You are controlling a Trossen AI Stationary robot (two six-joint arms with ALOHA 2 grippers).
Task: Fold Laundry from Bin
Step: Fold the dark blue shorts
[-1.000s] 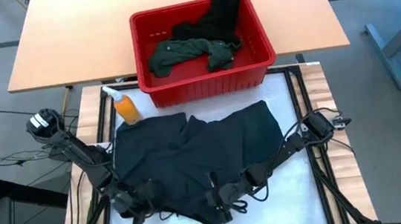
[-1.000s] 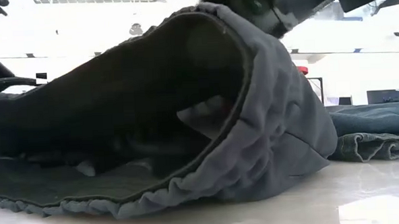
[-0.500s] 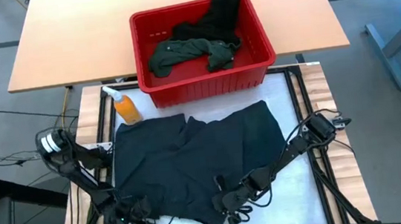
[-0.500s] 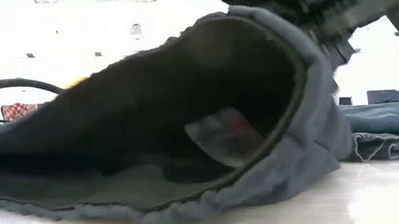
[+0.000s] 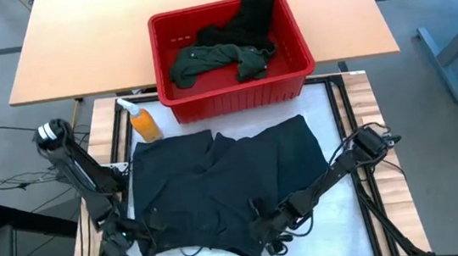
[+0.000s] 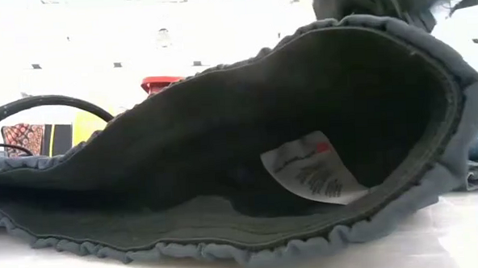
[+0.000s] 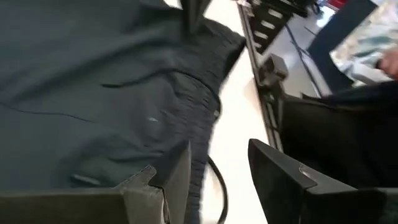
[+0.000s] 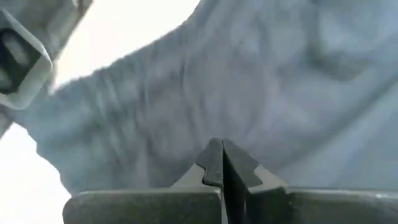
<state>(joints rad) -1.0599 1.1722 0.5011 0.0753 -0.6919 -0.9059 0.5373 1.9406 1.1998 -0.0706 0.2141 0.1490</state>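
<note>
A dark garment (image 5: pixel 218 184) with a gathered waistband lies spread on the white table top, waistband toward the near edge. My right gripper (image 5: pixel 265 226) is shut on that waistband. In the low view the waistband gapes open, and a white label (image 6: pixel 309 171) shows inside it. My left gripper (image 7: pixel 217 180) stands open at the garment's near left corner. The white table top and a thin dark cord show between its fingers. The red bin (image 5: pixel 292 83) at the far side holds a dark green shirt (image 5: pixel 213 60) and a black piece (image 5: pixel 252 10). My right gripper is shut on the upper layer of the waistband (image 6: pixel 428 29), coming slanting down from the table's right; its own fingers hide the exact spot. That layer is lifted into an arch, while the lower layer (image 6: pixel 228 247) stays on the table.
An orange bottle (image 5: pixel 141 120) stands left of the bin, just beyond the garment's far left corner. Bare white table top (image 5: pixel 341 218) lies right of the garment and along the near edge. A wooden table (image 5: pixel 75 42) stands behind.
My left gripper has risen a little, staying near the garment's near left corner, and its arm has swung. My right gripper has carried the lifted waistband layer a little toward the table's right, so the opening gapes wider and the label has come into view.
</note>
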